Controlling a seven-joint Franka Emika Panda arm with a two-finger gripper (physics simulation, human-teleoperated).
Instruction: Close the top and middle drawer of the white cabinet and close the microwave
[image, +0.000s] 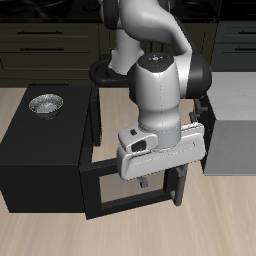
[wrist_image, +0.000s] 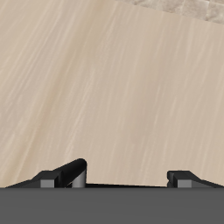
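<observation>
The microwave (image: 40, 150) is a big black box, and its black-framed door (image: 120, 210) stands open, swung out toward the table's front edge. My gripper (image: 165, 188) hangs low at the door's free end, right against the frame. In the wrist view the gripper (wrist_image: 127, 175) is open, with its two dark fingertips (wrist_image: 74, 171) set wide apart, the end of the microwave door's handle between them by the left one, and wooden tabletop beyond. The white cabinet (image: 236, 120) stands beside my arm. My arm hides its handle face, so the top and middle drawer cannot be made out.
A small metal bowl (image: 45, 103) sits on top of the microwave. Dark cabinets with long handles (image: 40, 45) line the back. A dark grey band (wrist_image: 112, 206) runs across the wrist view just under the fingertips.
</observation>
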